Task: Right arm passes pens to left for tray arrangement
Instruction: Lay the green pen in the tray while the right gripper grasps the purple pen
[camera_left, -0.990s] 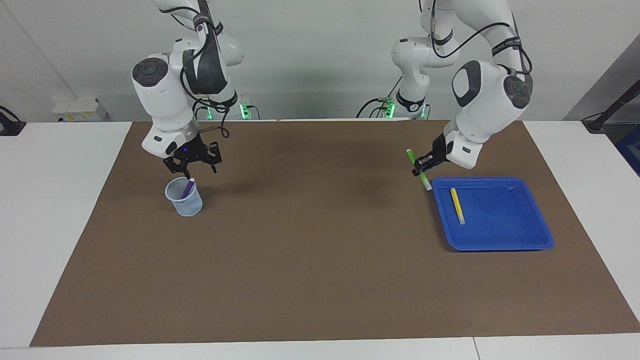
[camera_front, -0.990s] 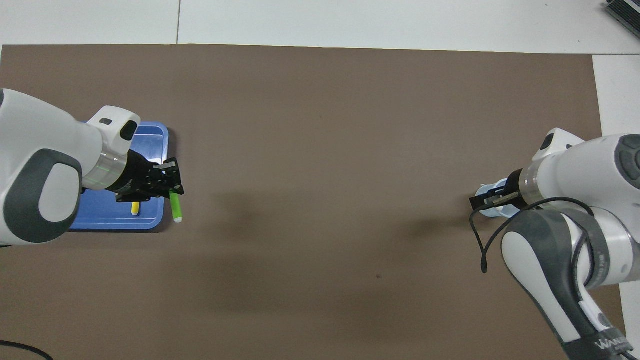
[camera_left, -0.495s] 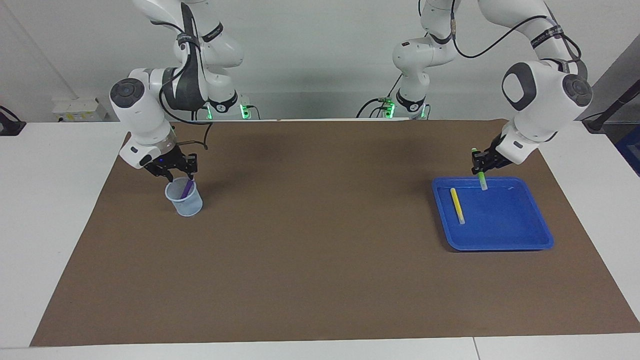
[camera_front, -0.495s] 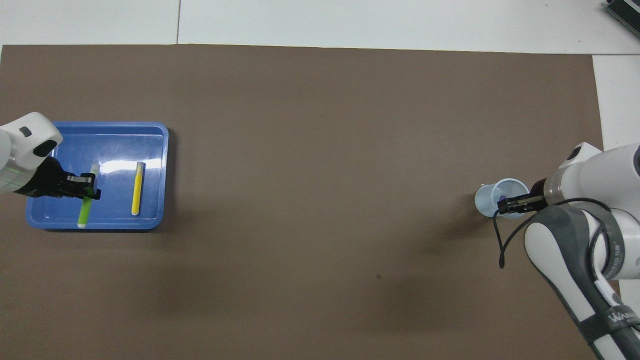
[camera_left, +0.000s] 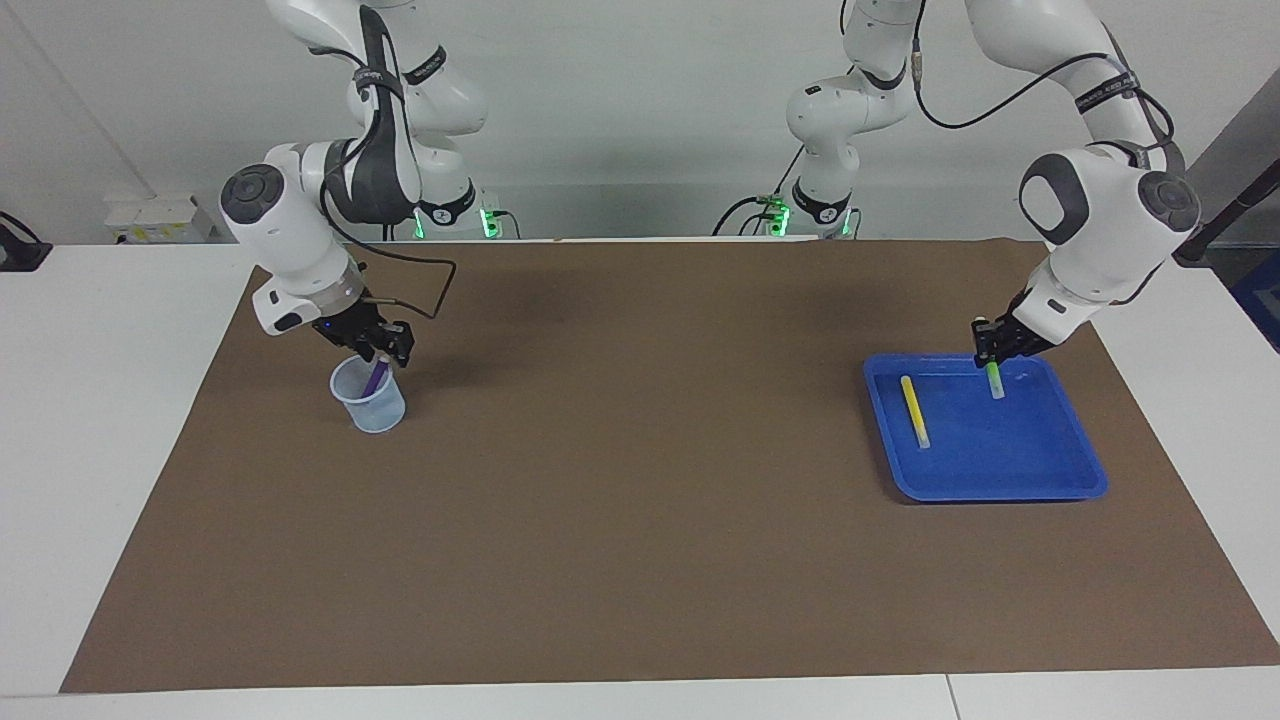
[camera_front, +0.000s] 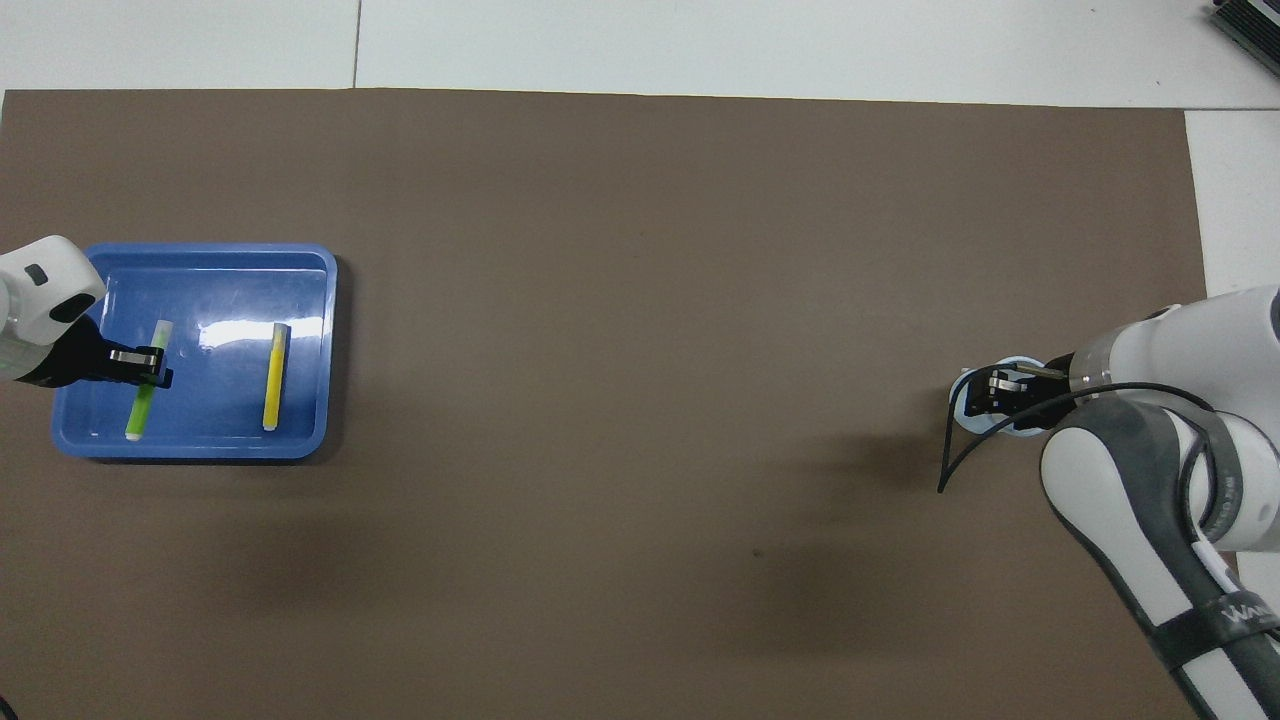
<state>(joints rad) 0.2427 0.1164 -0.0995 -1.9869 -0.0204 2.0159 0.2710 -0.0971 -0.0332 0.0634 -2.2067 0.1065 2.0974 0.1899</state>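
A blue tray (camera_left: 1000, 493) (camera_front: 200, 449) lies toward the left arm's end of the table. In it rests a yellow pen (camera_left: 914, 411) (camera_front: 272, 377). My left gripper (camera_left: 990, 352) (camera_front: 150, 366) hangs low over the tray, shut on a green pen (camera_left: 994, 382) (camera_front: 140, 405) held roughly level, clear of the tray floor. Toward the right arm's end, a purple pen (camera_left: 374, 380) leans in a translucent cup (camera_left: 372, 408) (camera_front: 958, 398). My right gripper (camera_left: 383, 357) (camera_front: 995, 390) sits at the cup's mouth, right at the pen's upper end.
A brown mat (camera_left: 640, 520) covers most of the white table. In the overhead view the right arm hides most of the cup.
The left gripper carried the green pen from beside the tray to over it and lowered it. The right gripper came down onto the cup's mouth at the purple pen.
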